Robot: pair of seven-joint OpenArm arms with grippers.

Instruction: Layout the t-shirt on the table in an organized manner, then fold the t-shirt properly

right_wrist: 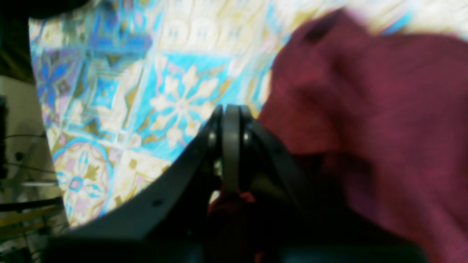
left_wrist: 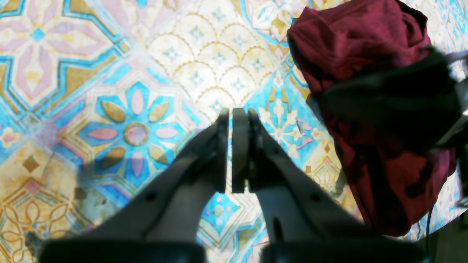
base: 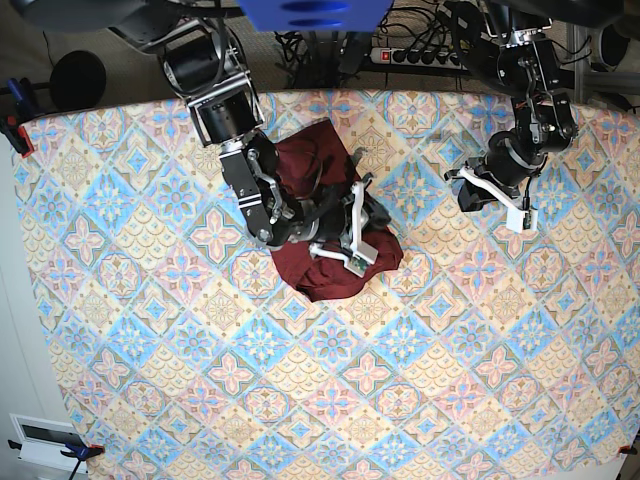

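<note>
R tool [right_wrist: 231,120] pinched on bunched t-shirt [base: 335,215]; L tool [left_wrist: 234,117] closed, empty (above table [base: 150,330]).

Plain dark maroon on the t-shirt [base: 335,225], no print anywhere, deeper wine in the folds just beside the right hand [right_wrist: 231,109]. Under both hands, a bench [base: 180,330] cloth of diamond floral tiles: pastel blue, pink and cream, with gold-ochre leaves and outlines. Ahead of the left hand [left_wrist: 230,113], cream scallops dotted with tiny blue stars; off to one side, a blue flower with pink and olive petals. Dark grey, near black, on both hands.
</note>
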